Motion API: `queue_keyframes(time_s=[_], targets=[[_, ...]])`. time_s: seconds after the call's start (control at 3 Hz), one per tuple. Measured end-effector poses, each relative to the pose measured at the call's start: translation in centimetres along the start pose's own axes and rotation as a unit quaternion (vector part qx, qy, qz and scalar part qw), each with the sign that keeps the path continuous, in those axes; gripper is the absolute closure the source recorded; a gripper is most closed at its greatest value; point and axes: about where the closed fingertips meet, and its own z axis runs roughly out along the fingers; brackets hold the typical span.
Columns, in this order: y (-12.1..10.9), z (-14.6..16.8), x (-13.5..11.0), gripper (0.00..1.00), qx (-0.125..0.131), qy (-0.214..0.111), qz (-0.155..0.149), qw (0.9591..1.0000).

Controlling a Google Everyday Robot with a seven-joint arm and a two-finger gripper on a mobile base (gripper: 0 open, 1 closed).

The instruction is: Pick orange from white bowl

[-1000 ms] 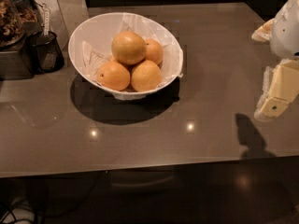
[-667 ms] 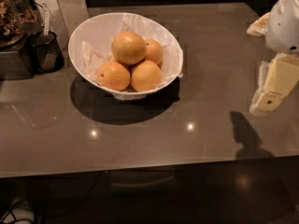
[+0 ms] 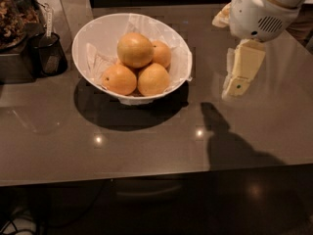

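Observation:
The white bowl (image 3: 82,39) stands on the dark table, left of centre, lined with crumpled white paper. The orange (image 3: 134,49), the largest and palest, lies on top of three smaller, deeper-orange ones (image 3: 119,79). My gripper (image 3: 226,54) hangs above the table to the right of the bowl, about level with its rim and apart from it. Its cream fingers (image 3: 242,70) stand apart and hold nothing. The white wrist fills the top right corner.
A black cup (image 3: 48,57) with a utensil in it stands left of the bowl. Beside it at the left edge is a dark container (image 3: 11,18) of brownish bits. The table's front edge (image 3: 146,174) runs across below the bowl.
My gripper has moved left toward the bowl and a little up. The bowl and the oranges have not moved.

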Motion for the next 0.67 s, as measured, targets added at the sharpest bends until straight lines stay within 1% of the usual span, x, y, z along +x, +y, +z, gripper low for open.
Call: queue_keyframes(time_s=[0.33, 0.67], targets=[[-0.15, 0.09, -0.23, 0.0, 0.001, -0.002, -0.002, 1.0], [-0.38, 0.31, -0.7, 0.0, 0.002, -0.013, -0.007, 0.9999]])
